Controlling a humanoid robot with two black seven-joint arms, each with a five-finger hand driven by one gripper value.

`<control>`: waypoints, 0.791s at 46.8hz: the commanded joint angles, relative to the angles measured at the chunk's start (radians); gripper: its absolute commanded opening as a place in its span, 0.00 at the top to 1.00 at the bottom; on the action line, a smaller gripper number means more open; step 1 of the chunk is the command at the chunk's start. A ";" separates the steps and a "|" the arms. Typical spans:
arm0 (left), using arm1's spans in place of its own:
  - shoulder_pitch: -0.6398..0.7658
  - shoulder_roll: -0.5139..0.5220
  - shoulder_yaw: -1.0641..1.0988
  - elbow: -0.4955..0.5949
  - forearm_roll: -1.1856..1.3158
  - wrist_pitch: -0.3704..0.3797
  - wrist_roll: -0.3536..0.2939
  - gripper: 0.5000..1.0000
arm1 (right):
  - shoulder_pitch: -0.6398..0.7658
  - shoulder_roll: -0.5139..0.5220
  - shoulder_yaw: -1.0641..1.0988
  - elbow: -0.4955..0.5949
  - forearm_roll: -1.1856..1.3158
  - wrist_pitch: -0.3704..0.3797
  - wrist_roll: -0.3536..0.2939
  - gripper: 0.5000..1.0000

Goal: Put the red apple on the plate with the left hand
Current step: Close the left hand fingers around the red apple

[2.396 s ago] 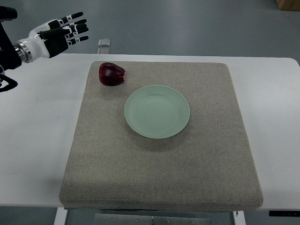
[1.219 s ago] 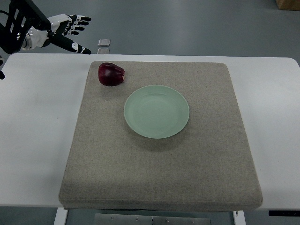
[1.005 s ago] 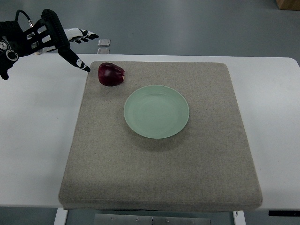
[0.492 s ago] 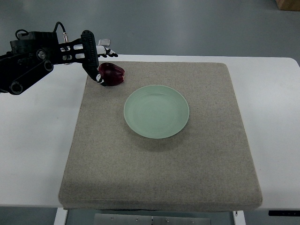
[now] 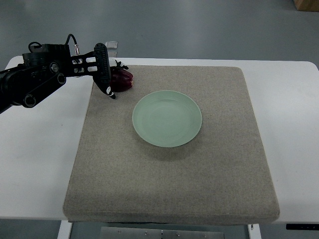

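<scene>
A dark red apple [image 5: 124,79] lies on the grey mat [image 5: 174,174] near its far left corner. A pale green plate [image 5: 167,118] sits empty on the mat, to the right of the apple and nearer me. My left hand [image 5: 117,80] reaches in from the left and covers the apple's left side. Its thumb [image 5: 110,92] lies on the near side and its other fingers [image 5: 119,64] on the far side, spread around the apple. The apple rests on the mat. The right arm is out of view.
The mat lies on a white table [image 5: 40,149]. A small grey object [image 5: 112,45] lies on the floor beyond the table's far edge. A brown box corner [image 5: 306,4] shows at the top right.
My left hand has swung down from beyond the table's far left edge and moved right until its fingers straddle the apple. The apple and plate have not moved.
</scene>
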 commanded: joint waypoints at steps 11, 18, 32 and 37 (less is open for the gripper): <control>0.002 -0.010 -0.006 0.001 0.017 0.028 0.000 0.03 | 0.000 0.000 0.000 -0.001 0.000 0.000 0.000 0.07; 0.002 -0.009 -0.009 0.001 0.039 0.054 0.000 0.05 | 0.000 0.000 0.000 -0.001 0.000 0.000 0.000 0.07; 0.003 -0.010 -0.007 0.000 0.043 0.057 -0.002 0.31 | 0.000 0.000 0.000 0.001 0.000 0.000 0.000 0.07; 0.003 -0.010 -0.006 0.000 0.043 0.057 -0.002 0.37 | -0.001 0.000 0.000 -0.001 0.000 0.000 0.000 0.07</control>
